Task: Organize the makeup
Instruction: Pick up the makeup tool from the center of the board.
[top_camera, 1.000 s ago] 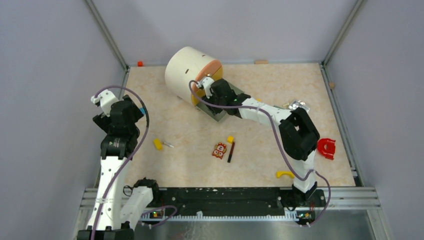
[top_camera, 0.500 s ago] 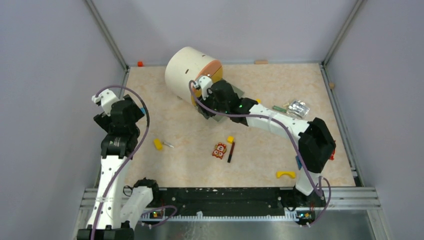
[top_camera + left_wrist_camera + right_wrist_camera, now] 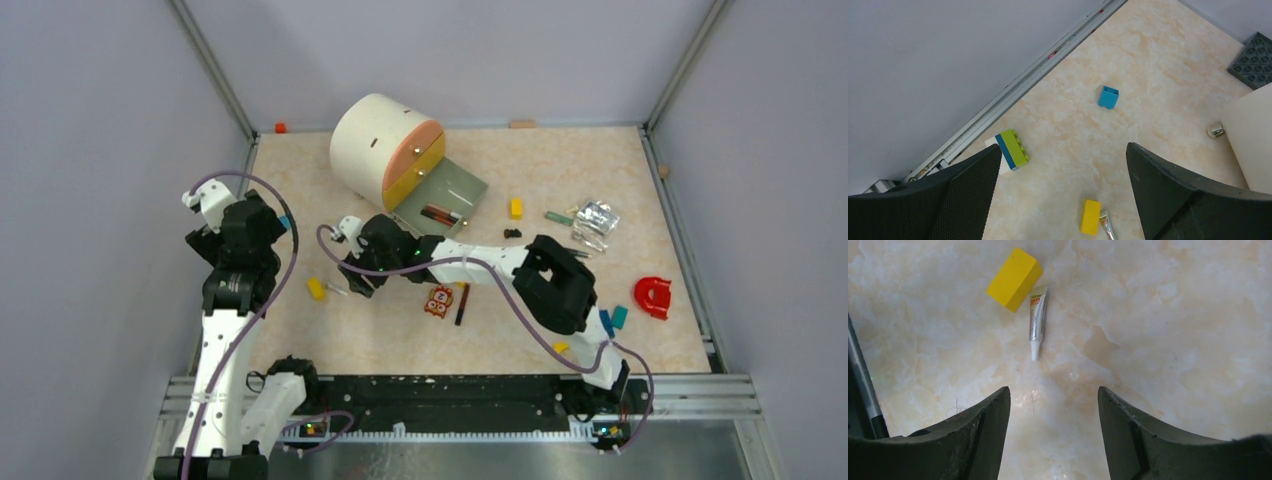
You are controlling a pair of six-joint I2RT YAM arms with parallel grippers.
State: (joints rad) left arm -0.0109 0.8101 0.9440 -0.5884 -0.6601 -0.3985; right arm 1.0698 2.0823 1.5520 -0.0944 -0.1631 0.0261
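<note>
A small silver tube (image 3: pixel 1037 322) lies on the table beside a yellow block (image 3: pixel 1014 279). My right gripper (image 3: pixel 1053 394) hovers just short of the tube, open and empty; from above it (image 3: pixel 352 272) sits right of that tube (image 3: pixel 337 291). Dark makeup pencils (image 3: pixel 440 213) lie in the open drawer (image 3: pixel 462 190) of the round cream organiser (image 3: pixel 372 140). A brown pencil (image 3: pixel 462 304) rests on the table next to the orange toy figure (image 3: pixel 438 300). My left gripper (image 3: pixel 1063 147) is raised at the left, open and empty, looking down on the same yellow block (image 3: pixel 1091 217).
A blue block (image 3: pixel 1108 97) and a green, blue and white brick (image 3: pixel 1010 149) lie near the left rail. Right of the drawer are a yellow block (image 3: pixel 516 208), a green stick (image 3: pixel 558 217) and a silver packet (image 3: pixel 598 214). A red piece (image 3: pixel 653 297) sits far right.
My right arm has pulled out of the drawer and swung left and toward me to the tube and yellow block, its jaws spreading wider. The left arm has not moved.
</note>
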